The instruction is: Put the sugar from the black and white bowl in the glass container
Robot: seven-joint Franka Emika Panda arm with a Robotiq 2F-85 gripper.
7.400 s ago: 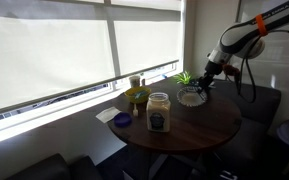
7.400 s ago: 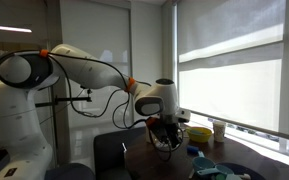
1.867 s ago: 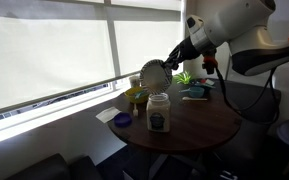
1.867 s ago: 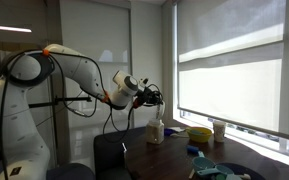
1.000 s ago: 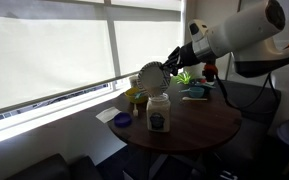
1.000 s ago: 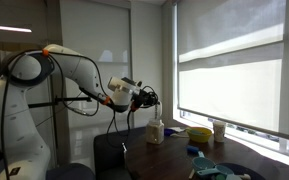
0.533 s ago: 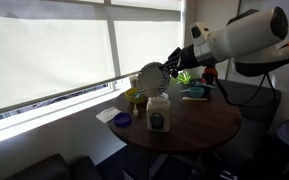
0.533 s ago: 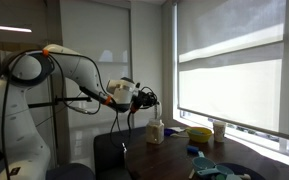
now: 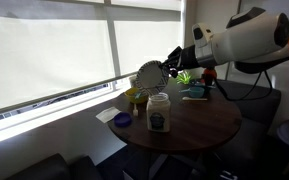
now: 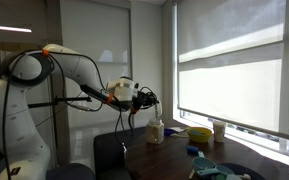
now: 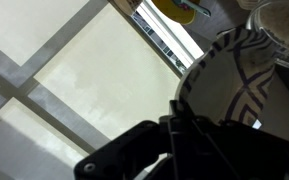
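My gripper (image 9: 170,67) is shut on the rim of the black and white bowl (image 9: 150,75) and holds it tipped steeply on edge above the glass container (image 9: 159,112), a tall clear jar with a dark label on the round table (image 9: 199,130). In the wrist view the bowl's dark patterned side (image 11: 246,72) fills the right, with my gripper (image 11: 181,125) dark against it. In an exterior view the gripper (image 10: 144,98) is up and to the left of the jar (image 10: 156,131). What looks like sugar is visible in the jar.
A small blue dish (image 9: 123,120) lies at the table's near left edge. A yellow bowl (image 9: 136,97) and a cup stand behind the glass jar. A green plant (image 9: 185,77) and a dark flat item (image 9: 195,95) are at the back. Window blinds are behind.
The bowl is now tipped over the jar. The arm has moved up and over to the jar; the bowl has moved with it.
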